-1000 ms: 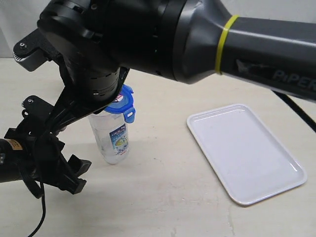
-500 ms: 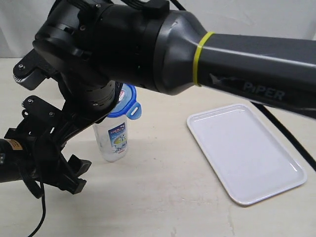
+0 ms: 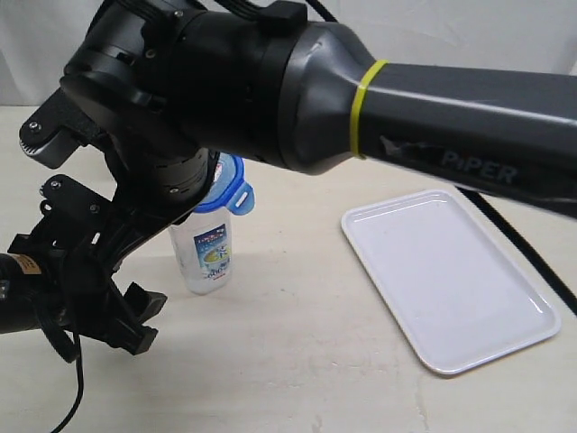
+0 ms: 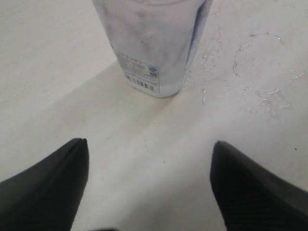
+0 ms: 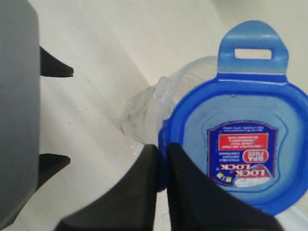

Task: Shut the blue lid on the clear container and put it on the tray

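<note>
Noted on blue lid (image 5: 226,115): deep blue rim, paler blue centre, 1 red-and-white sticker (image 5: 243,151). The clear container (image 3: 187,259) is translucent, with a blue-and-white label (image 3: 214,251). The tray (image 3: 451,289) is plain white, the table (image 3: 297,361) cream. The right arm (image 3: 451,108) is dark grey with 1 yellow band (image 3: 363,106).

Looks like a robotics lab bench: bare cream tabletop (image 3: 306,379), plain white wall (image 3: 487,27), PiPER-branded arm (image 3: 469,126) looming across.

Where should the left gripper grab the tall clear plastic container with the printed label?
Around the labelled mid-body of the clear container, coming in level from the side: it stands upright, and the blue plastic lid blocks its top.
</note>
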